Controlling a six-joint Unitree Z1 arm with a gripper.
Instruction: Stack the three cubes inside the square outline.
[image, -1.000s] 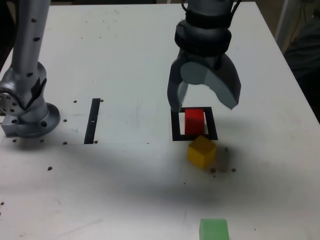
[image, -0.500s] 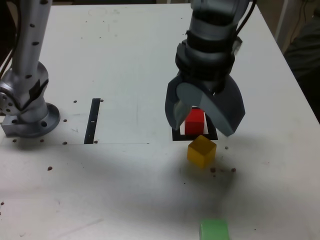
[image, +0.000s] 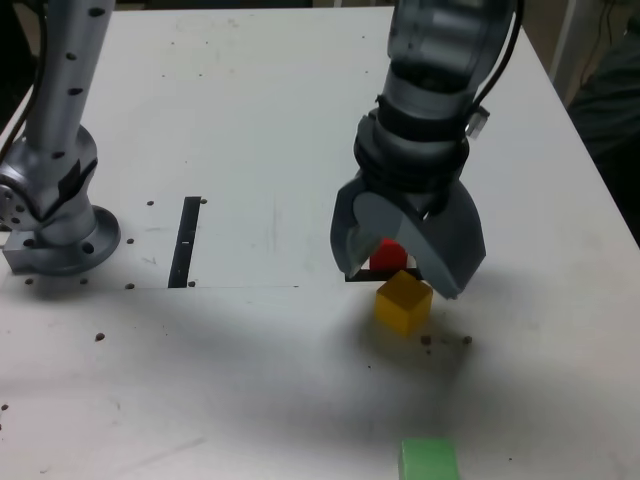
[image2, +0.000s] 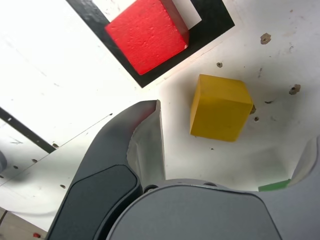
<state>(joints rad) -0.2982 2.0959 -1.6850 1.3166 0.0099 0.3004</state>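
So my claw (image: 405, 270) is spread wide with nothing in it, pointing down at the white surface (image: 250, 120) around the middle right of the exterior view. The two grey jaws stand on either side of the red cube (image: 388, 256), which peeks out between them as a small patch of red. That red cube sits inside the square outline (image: 352, 277), and only a sliver of the black border shows below my left jaw in that view. The wrist view gives a better look: red cube (image2: 147, 34) on the pale centre, with one bottom edge over the thick black frame (image2: 210, 27).

The yellow cube (image: 403, 301) is just below the outline in the exterior view, outside it, turned at an angle, with my claw hanging right above its upper edge. I can't tell if a jaw tip touches it. The green cube (image: 428, 460) is way down at the bottom edge of the frame, well apart from the others. A straight black strip (image: 186, 241) lies at middle left.
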